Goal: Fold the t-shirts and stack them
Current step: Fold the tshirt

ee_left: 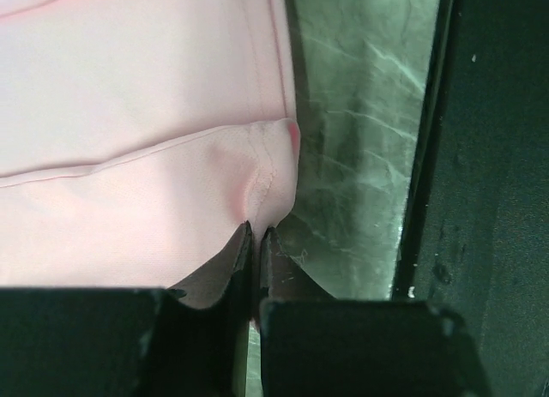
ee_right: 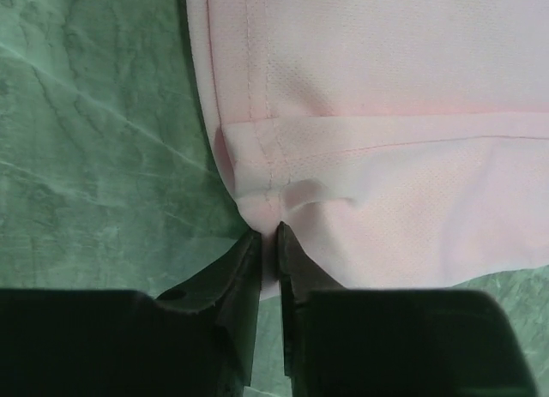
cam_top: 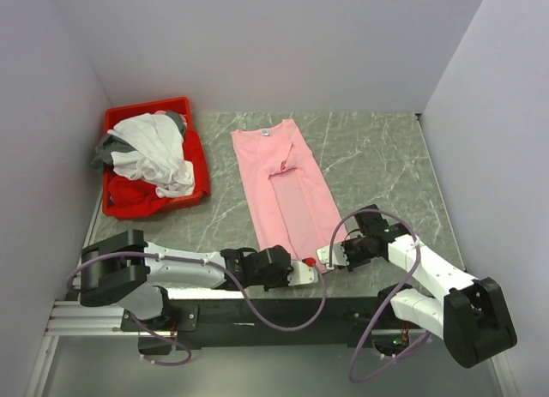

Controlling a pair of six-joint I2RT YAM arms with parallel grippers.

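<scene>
A light pink t-shirt lies lengthwise on the green marbled table, folded into a long strip with its neck label at the far end. My left gripper is shut on the near left corner of its hem; in the left wrist view the pink cloth bunches up between the closed jaws of that gripper. My right gripper is closing on the near right hem corner, and the right wrist view shows the pink fabric between the tips of the right gripper. More t-shirts, white, grey and red, are heaped at the back left.
A red plastic bin at the back left holds the heap of shirts. White walls close off the table on the left, back and right. The black mounting rail runs along the near edge.
</scene>
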